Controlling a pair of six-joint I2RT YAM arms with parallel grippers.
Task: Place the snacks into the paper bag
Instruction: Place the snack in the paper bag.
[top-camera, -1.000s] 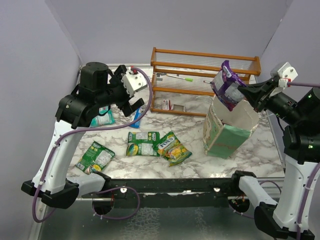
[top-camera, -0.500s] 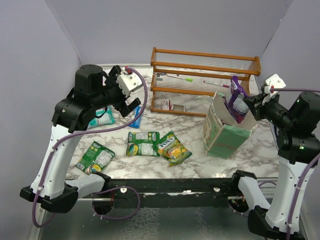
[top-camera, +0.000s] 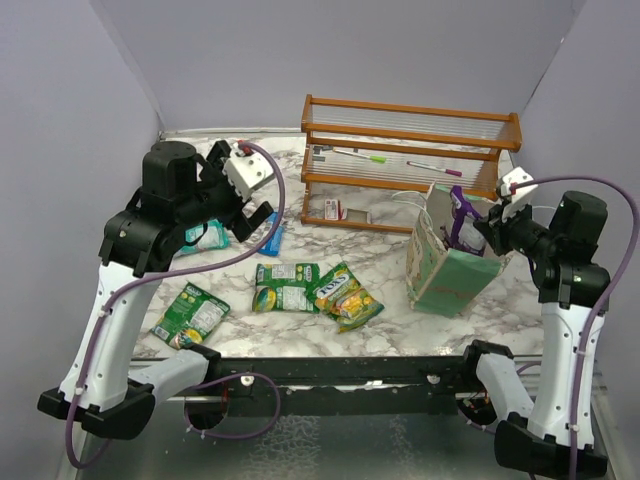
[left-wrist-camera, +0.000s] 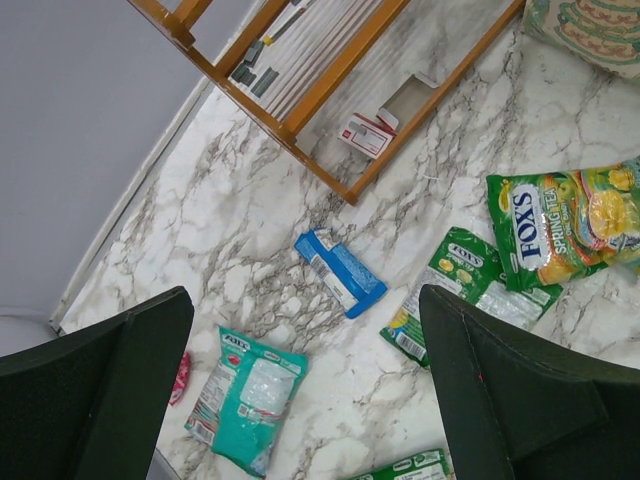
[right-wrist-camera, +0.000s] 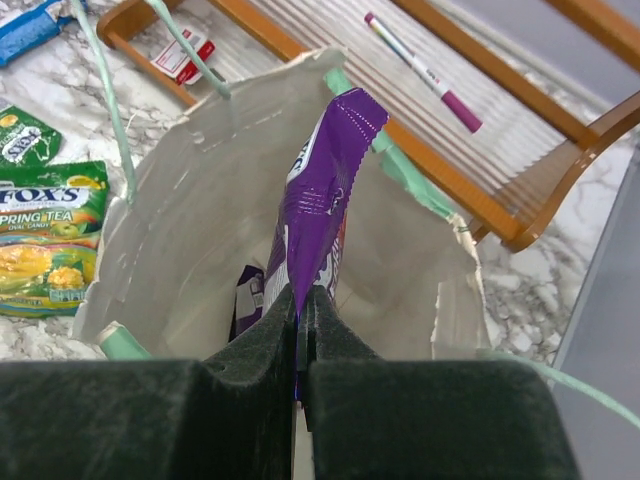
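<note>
Purple packet (right-wrist-camera: 318, 190), pinched at its near end by the clenched right tool (right-wrist-camera: 300, 335), stood edge-on in the open mouth of the bag (right-wrist-camera: 190, 210), its long axis steep and its far end tipped toward the rack (right-wrist-camera: 480, 190) just behind. Another purple packet (right-wrist-camera: 248, 300) lay deep inside the bag. A pen (right-wrist-camera: 420, 70) rested on the rack. The left tool (left-wrist-camera: 305, 300) hovered released above the table (left-wrist-camera: 230, 200), over a blue bar (left-wrist-camera: 340, 272), a teal packet (left-wrist-camera: 245, 410) and green packets (left-wrist-camera: 545, 225).

Marble table (top-camera: 392, 252) carries snacks (top-camera: 285, 286), paper bag (top-camera: 456, 281) and wooden rack (top-camera: 408, 131).
</note>
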